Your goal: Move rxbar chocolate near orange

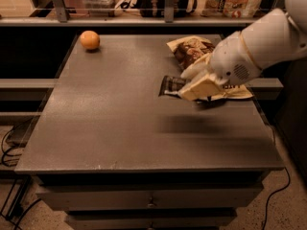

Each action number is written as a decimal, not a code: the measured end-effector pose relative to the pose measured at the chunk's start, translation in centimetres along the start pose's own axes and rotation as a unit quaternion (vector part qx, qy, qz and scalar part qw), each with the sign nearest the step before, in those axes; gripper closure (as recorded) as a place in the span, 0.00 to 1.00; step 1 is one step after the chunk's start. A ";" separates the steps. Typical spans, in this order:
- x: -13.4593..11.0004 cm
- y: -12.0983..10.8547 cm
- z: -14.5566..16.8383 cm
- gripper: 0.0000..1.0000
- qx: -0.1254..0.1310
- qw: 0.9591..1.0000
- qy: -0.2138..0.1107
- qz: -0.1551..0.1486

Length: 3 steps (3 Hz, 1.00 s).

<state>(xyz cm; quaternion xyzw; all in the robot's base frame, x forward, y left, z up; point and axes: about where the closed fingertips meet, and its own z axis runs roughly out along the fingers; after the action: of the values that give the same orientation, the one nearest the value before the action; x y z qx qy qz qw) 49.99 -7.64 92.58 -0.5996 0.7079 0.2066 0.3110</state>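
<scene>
The rxbar chocolate point(171, 86), a flat dark bar with small white print, hangs in the air above the grey table point(115, 109), with its shadow on the tabletop below. My gripper point(194, 84) is shut on its right end and holds it lifted over the table's right half. The orange point(89, 40) sits at the table's far left corner, well away from the bar.
A large brown-and-yellow chip bag point(192, 49) lies at the far right of the table, partly behind my arm. A shelf with boxes and bags runs behind the table. Cables lie on the floor at the left.
</scene>
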 end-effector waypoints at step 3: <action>-2.7 -2.1 -0.1 1.00 0.019 0.999 -0.025 0.011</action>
<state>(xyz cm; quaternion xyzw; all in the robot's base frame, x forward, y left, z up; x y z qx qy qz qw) 52.23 -6.18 94.70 -0.5805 0.7100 0.2113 0.3379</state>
